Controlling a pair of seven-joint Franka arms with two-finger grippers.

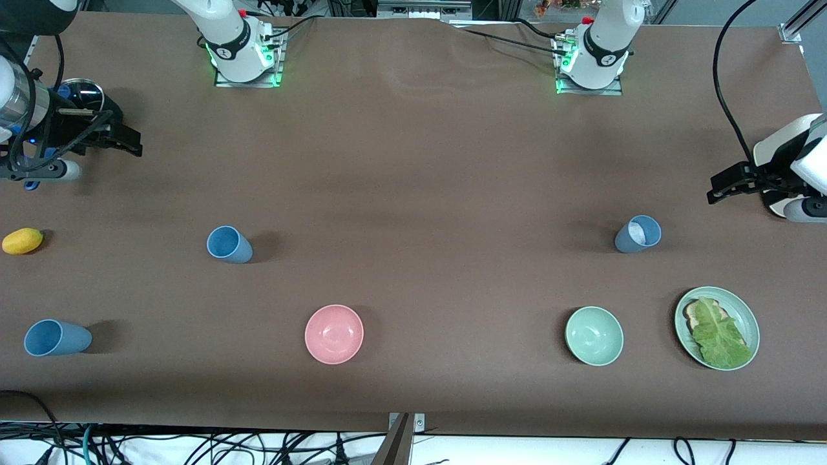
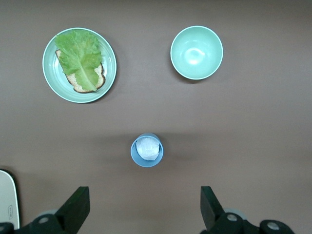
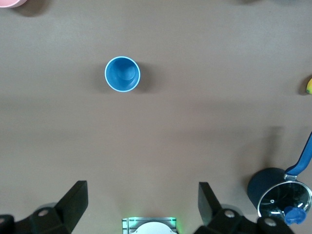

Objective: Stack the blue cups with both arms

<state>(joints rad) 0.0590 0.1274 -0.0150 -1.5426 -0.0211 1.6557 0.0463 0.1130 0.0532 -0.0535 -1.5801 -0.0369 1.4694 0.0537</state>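
Note:
Three blue cups sit apart on the brown table. One point(image 1: 229, 244) is toward the right arm's end and shows upright in the right wrist view point(image 3: 122, 74). A second point(image 1: 55, 338) is nearer the front camera at that same end. The third point(image 1: 638, 234), with a whitish patch inside, is toward the left arm's end and shows upright in the left wrist view point(image 2: 147, 150). My right gripper point(image 1: 132, 143) point(image 3: 142, 204) is open and empty, up at its end of the table. My left gripper point(image 1: 716, 190) point(image 2: 145, 207) is open and empty, up beside the third cup.
A pink bowl point(image 1: 334, 334) and a pale green bowl point(image 1: 594, 336) point(image 2: 196, 52) sit near the front edge. A green plate point(image 1: 743, 310) point(image 2: 53, 78) holds bread and lettuce. A yellow fruit point(image 1: 22, 241) and a dark blue pot point(image 1: 81, 93) point(image 3: 280, 195) are at the right arm's end.

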